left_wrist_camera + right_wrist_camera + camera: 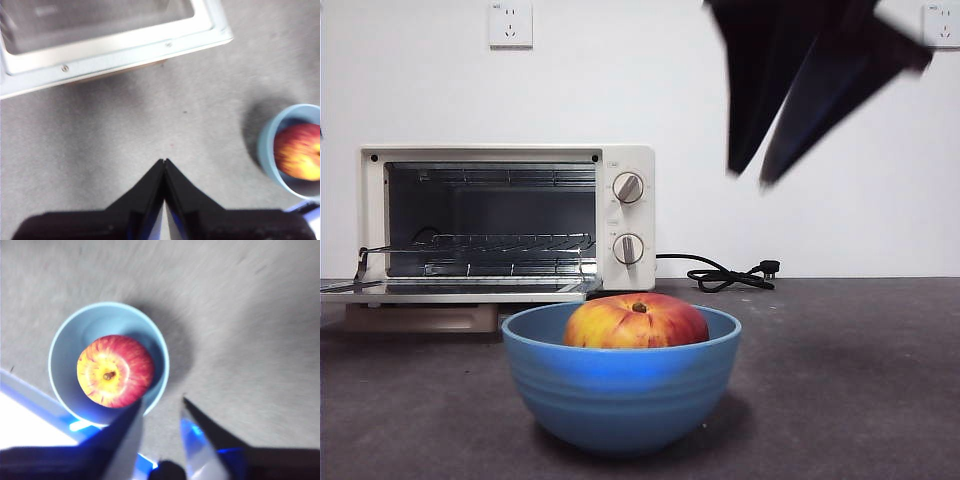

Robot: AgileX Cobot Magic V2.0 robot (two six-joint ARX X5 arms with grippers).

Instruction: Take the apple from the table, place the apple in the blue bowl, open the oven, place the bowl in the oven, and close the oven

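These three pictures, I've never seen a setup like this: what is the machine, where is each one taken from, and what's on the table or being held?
It is a two-armed robot at a table. One picture looks level across the table from a low camera; the other two come from cameras on each arm's wrist, looking down past the black jaws. The apple sits in the blue bowl. Behind stands the oven, its door down and open, a black cord beside it. The left gripper is shut and empty over bare table near the oven door. The right gripper is open above the table beside the bowl. Nothing is held.
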